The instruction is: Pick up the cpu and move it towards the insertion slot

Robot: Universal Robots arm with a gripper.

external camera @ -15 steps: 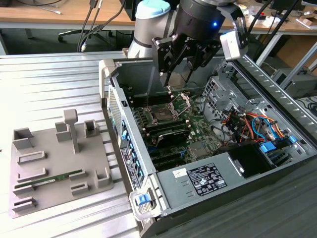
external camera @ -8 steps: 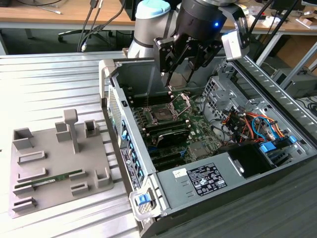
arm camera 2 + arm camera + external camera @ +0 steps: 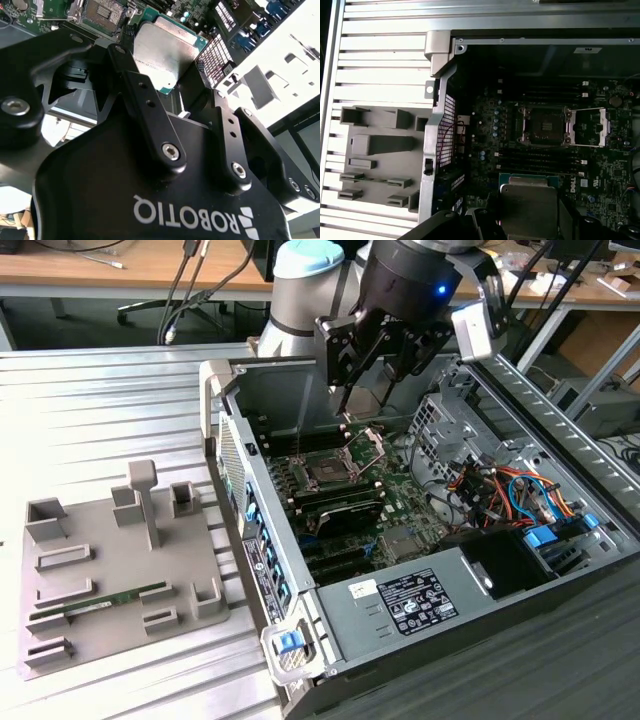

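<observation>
Up at the top middle of the exterior view, I have the gripper [image 3: 368, 405] hanging over the open case [image 3: 560, 445], pointing down into it. From the second wrist view I can see both black fingers [image 3: 145, 107] pinched onto opposite edges of the cpu [image 3: 162, 50], so the gripper is closed on it, with the silver lid facing the camera and a thin green rim around it. The cpu is in the air, clear of the board [image 3: 400, 540]. The slot [image 3: 325, 470] sits lower and a little left of the fingertips in the exterior view, a dark square with its bracket [image 3: 368, 445] swung up. In the first wrist view the cpu [image 3: 527, 202] and slot [image 3: 545, 125] are apart, with memory slots [image 3: 540, 160] between them. At the lower left of the exterior view a grey tray [image 3: 110, 535] lies on the slatted table [image 3: 100, 410], a memory stick [image 3: 100, 602] on it
</observation>
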